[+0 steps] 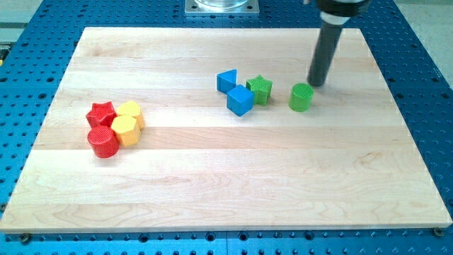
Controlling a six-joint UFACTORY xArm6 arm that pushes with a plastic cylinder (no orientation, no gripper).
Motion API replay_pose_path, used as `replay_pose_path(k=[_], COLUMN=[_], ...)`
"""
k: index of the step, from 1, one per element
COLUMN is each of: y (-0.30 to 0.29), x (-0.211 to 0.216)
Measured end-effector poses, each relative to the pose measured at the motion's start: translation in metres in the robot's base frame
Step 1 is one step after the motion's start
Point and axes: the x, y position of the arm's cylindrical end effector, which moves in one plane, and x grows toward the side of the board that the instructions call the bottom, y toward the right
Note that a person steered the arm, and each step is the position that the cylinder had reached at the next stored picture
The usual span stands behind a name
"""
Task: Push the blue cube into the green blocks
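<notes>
The blue cube (240,100) sits near the board's middle, touching the green star block (260,90) on its right. A green cylinder (301,97) stands apart, further to the view's right. A second blue block (226,81), wedge-like, lies just up-left of the cube. My tip (316,83) is down on the board just up-right of the green cylinder, close to it, and well right of the blue cube.
A cluster at the view's left holds a red star (100,113), a red cylinder (103,142) and two yellow blocks (127,122). The wooden board (226,191) lies on a blue perforated table. A metal mount (222,6) sits at the view's top.
</notes>
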Motion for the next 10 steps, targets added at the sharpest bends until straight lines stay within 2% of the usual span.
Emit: replay_pose_path(k=[2, 3, 4, 5, 6, 7, 8, 10], y=[-0.07, -0.07, -0.103, -0.102, -0.124, -0.254, -0.234, -0.152], x=[0.073, 0.113, 0.126, 0.103, 0.141, 0.158, 0.108, 0.069])
